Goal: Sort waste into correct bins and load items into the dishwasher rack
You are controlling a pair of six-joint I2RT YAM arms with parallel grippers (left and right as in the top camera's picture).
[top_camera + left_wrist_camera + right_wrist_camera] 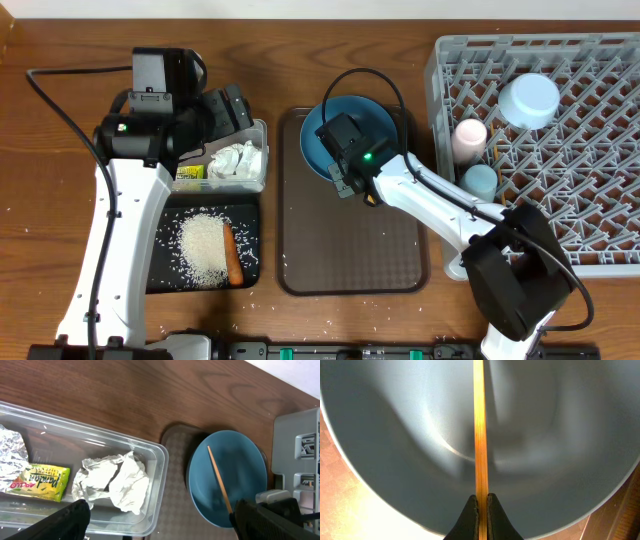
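The grey dishwasher rack (560, 130) fills the far right corner of the table (60, 40). It holds a pale bowl (528, 100) turned upside down near its far edge, and a pink cup (470, 138) and a light blue cup (480, 180) along its left edge. The dark brown serving tray (350, 250) lies mid-table. The dark blue plate (372, 115) sits at its far end and overhangs that edge a little.

Toward the table's left, the black tray (170, 270) carries a heap of rice (203, 248) with the carrot (232, 255) just beside it on the right (stray grains dot the tray and the table's near edge). Just beyond it stands the clear tub (262, 150). It holds the crumpled tissue (117, 482) at its right end, then the yellow-green snack wrapper (40, 482), then the foil scrap (11, 452).

The right gripper (480, 502) is over the plate, its fingers pressed together on the near end of a wooden chopstick (479, 430). The chopstick runs straight out from the fingertips across the plate's well. Whether it rests on the plate I cannot tell.

The left gripper (161, 512) is spread wide and holds nothing. It hangs above the tub's right end with the tissue far below its fingers, well apart from the chopstick.
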